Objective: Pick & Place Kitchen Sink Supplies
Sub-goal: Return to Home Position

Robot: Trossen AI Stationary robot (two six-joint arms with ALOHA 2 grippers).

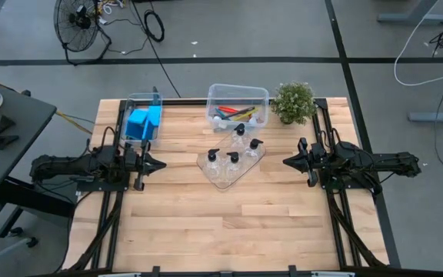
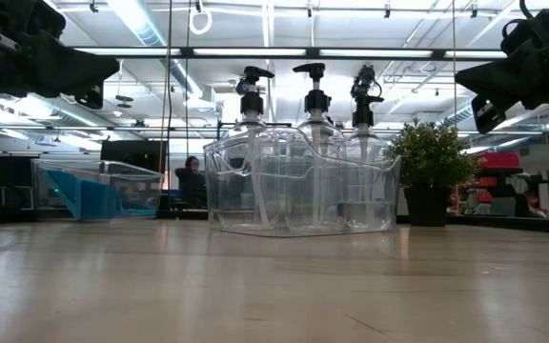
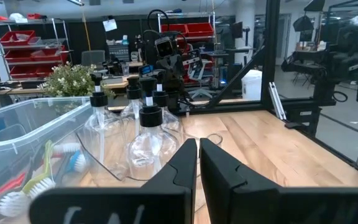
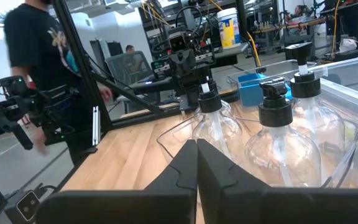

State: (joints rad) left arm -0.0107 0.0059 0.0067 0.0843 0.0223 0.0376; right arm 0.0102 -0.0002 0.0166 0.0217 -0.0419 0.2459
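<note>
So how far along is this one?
Done: blue sponges in the left bin, brushes in the right bin, pump bottles at the clear tray. In hand: nothing; left pincer and right pincer are shut, empty, at the sides of the table. Remaining: no loose supplies visible.

- L arm: lies level at table's 9 o'clock; L gripper (image 1: 160, 163) pts to 3 o'clock, fingers closed together.
- R arm: mirrors it at 3 o'clock; R gripper (image 1: 287, 162) pts to 9 o'clock, fingers touching.
</note>
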